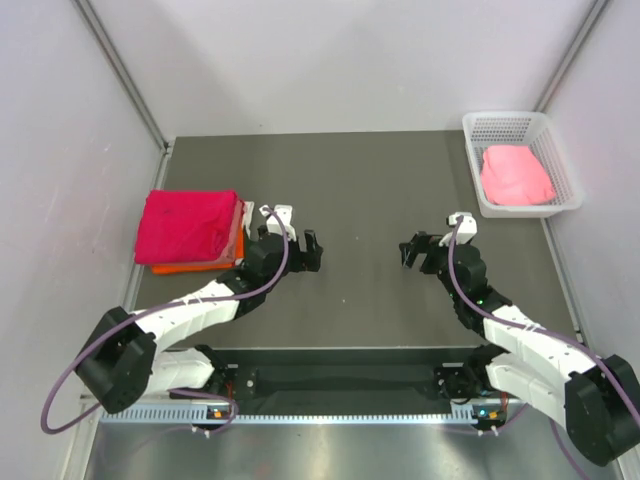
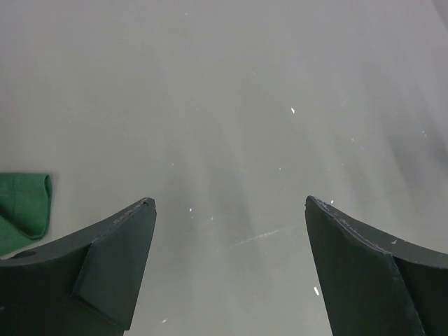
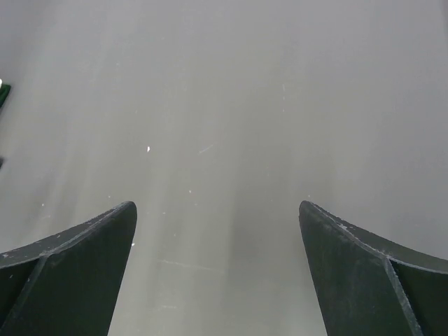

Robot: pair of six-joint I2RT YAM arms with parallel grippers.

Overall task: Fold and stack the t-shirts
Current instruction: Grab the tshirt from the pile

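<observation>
A magenta-red t-shirt (image 1: 188, 225), folded to a rectangle, was recorded stacked on a folded orange t-shirt (image 1: 190, 267) at the left side of the table (image 1: 360, 180); a salmon-pink t-shirt (image 1: 515, 175) was noted crumpled in a loose heap. Both arms were held low and angled inward toward mid-table, the left gripper (image 2: 227, 200) near the stack and the right gripper (image 3: 215, 204) well apart from it, each with fingers spread wide over bare tabletop and nothing held. The pink heap was contained in a white mesh basket (image 1: 470, 135) at the far right corner.
</observation>
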